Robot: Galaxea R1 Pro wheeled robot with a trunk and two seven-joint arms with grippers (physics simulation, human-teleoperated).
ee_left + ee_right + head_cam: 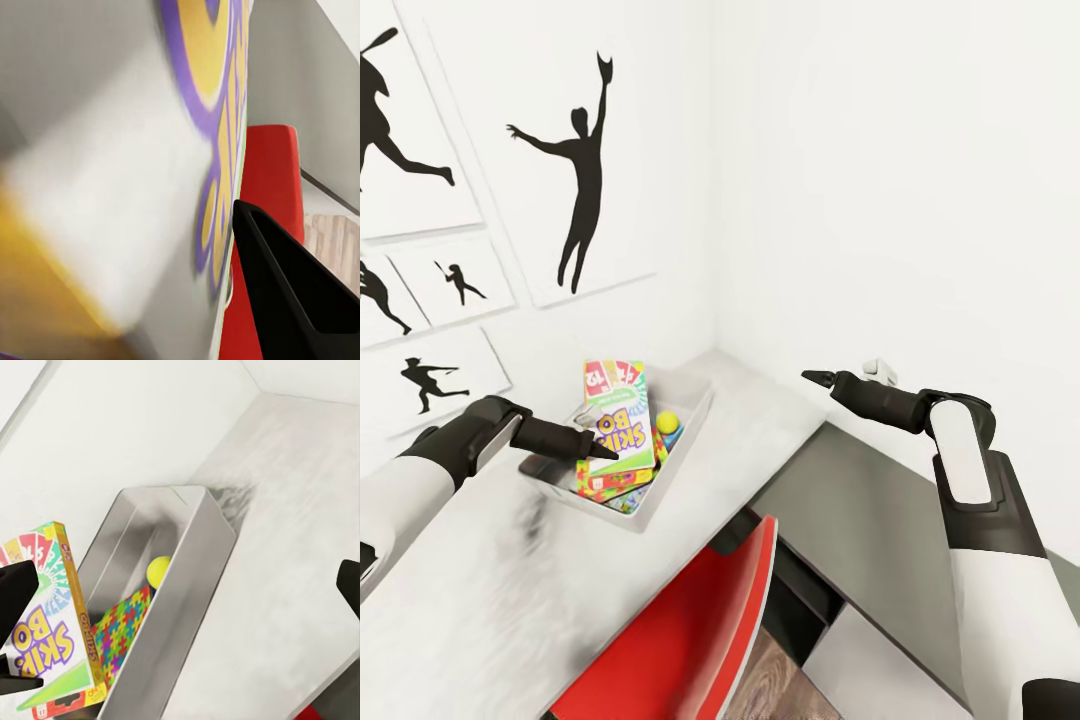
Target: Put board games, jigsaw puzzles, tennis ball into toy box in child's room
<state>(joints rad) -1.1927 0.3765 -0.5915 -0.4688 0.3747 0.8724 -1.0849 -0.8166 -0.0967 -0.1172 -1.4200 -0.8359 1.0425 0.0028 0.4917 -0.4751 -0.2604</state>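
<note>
Here the Skip-Bo box stands tilted over the grey bin, its lower end down among what already lies inside. My left pincer is closed on that box at its lower edge: one black finger lies flat against the printed face in the left wrist view. Under the box lies a jigsaw puzzle in yellow, pink, blue and green, and at about two o'clock from the box the tennis ball rests against the bin's right-hand wall. The bin sits on the pale desk, near the corner of the white walls. My right pincer hangs at three o'clock from the bin, well apart from it, its fingers spread wide with nothing between them. A red chair is at six o'clock, against the desk's edge.
</note>
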